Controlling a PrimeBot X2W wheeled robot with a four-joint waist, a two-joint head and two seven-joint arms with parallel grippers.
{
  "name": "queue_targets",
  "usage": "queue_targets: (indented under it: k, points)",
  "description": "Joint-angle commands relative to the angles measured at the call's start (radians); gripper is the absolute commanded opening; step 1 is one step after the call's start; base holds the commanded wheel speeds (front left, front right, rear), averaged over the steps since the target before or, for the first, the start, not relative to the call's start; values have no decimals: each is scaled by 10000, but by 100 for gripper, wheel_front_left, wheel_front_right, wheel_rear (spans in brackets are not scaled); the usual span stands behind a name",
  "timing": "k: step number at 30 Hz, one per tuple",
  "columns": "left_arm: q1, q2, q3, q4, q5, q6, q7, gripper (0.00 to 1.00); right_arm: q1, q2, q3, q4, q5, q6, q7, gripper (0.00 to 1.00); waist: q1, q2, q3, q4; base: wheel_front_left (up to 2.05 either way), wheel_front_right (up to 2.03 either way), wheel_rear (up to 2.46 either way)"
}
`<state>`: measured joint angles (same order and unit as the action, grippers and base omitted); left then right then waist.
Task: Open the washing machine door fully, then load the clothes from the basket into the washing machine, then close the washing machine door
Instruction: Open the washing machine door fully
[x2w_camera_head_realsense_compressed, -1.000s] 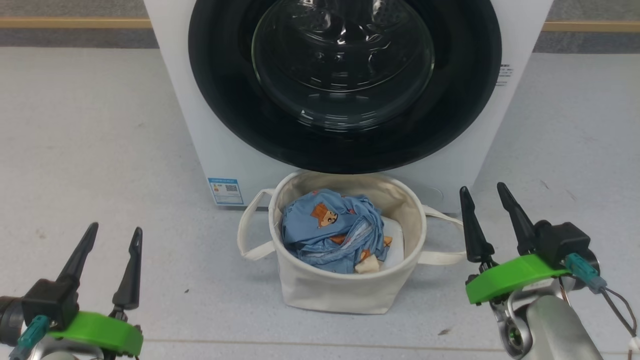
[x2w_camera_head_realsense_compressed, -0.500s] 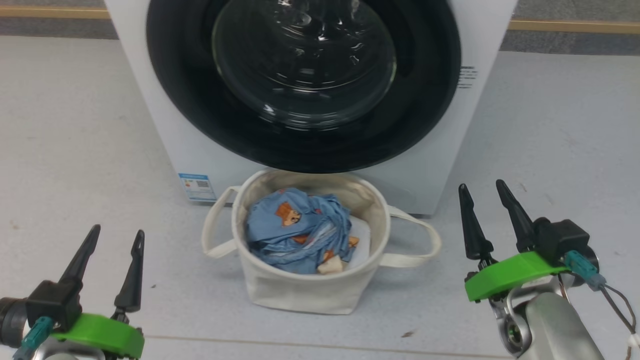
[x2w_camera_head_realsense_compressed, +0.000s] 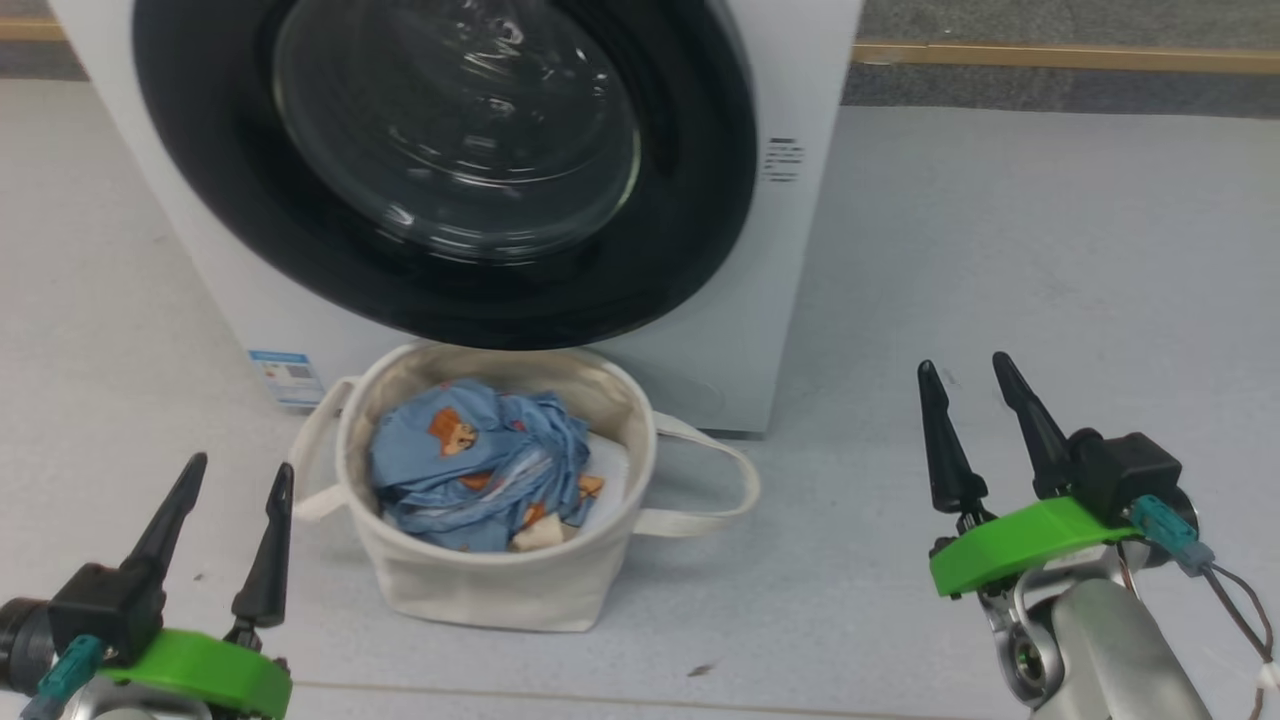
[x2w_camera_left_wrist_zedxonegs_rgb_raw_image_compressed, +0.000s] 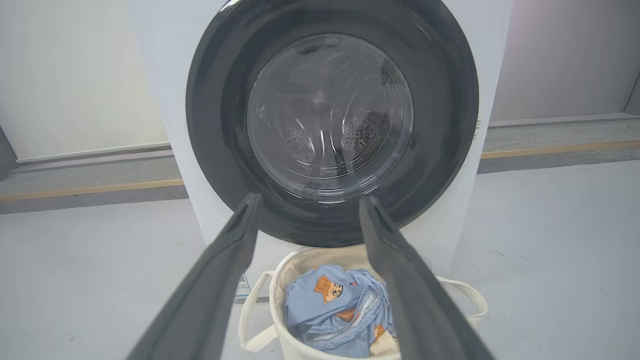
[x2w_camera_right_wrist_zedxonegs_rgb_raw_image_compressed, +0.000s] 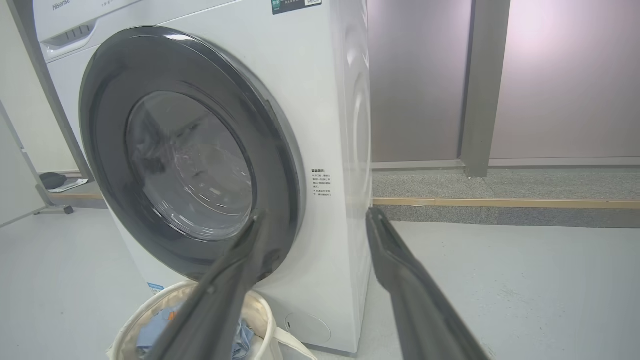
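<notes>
Dark fingers (x2w_camera_head_realsense_compressed: 265, 560) stand apart and empty on both our left gripper (x2w_camera_head_realsense_compressed: 243, 463) and right gripper (x2w_camera_head_realsense_compressed: 962, 362), well above the floor (x2w_camera_head_realsense_compressed: 1000, 250). Between them the basket (x2w_camera_head_realsense_compressed: 480, 585) holds the clothes (x2w_camera_head_realsense_compressed: 470, 470), just before the washer (x2w_camera_head_realsense_compressed: 800, 260), beneath its shut door (x2w_camera_head_realsense_compressed: 700, 200).

The head view's top edge cuts off the upper part of the washing machine door (x2w_camera_head_realsense_compressed: 445, 150). On the washing machine (x2w_camera_head_realsense_compressed: 770, 280), the print of the blue label (x2w_camera_head_realsense_compressed: 283, 372) and of the sticker (x2w_camera_head_realsense_compressed: 784, 160) beside the door is too small to read. The basket (x2w_camera_head_realsense_compressed: 480, 590) wall hides the lower clothes (x2w_camera_head_realsense_compressed: 470, 470); of the cream cloth (x2w_camera_head_realsense_compressed: 535, 537) only a corner shows. In the right wrist view a dark thing (x2w_camera_right_wrist_zedxonegs_rgb_raw_image_compressed: 52, 180) on the far floor (x2w_camera_right_wrist_zedxonegs_rgb_raw_image_compressed: 50, 260) is too small to tell
</notes>
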<state>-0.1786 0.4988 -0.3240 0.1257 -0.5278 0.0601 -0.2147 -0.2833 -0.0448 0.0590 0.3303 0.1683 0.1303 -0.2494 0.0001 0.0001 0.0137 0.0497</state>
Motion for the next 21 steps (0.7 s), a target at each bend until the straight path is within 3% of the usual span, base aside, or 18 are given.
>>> queue_targets:
  k: [1,10,21]
  points:
    - [-601,321,481,-226,-38,1,-102,100,-406,-54,244,-305,17,4,-124,100,0,-1,3,-2,101,101,-203]
    - [-579,290,414,-148,-22,8,-178,100,-375,-54,209,-344,37,4,-124,100,0,-1,-25,-3,62,62,-124]
    - [-466,154,327,-163,-113,47,-232,100,-299,-54,212,-415,230,4,-124,100,0,-1,-115,-38,4,4,-8]
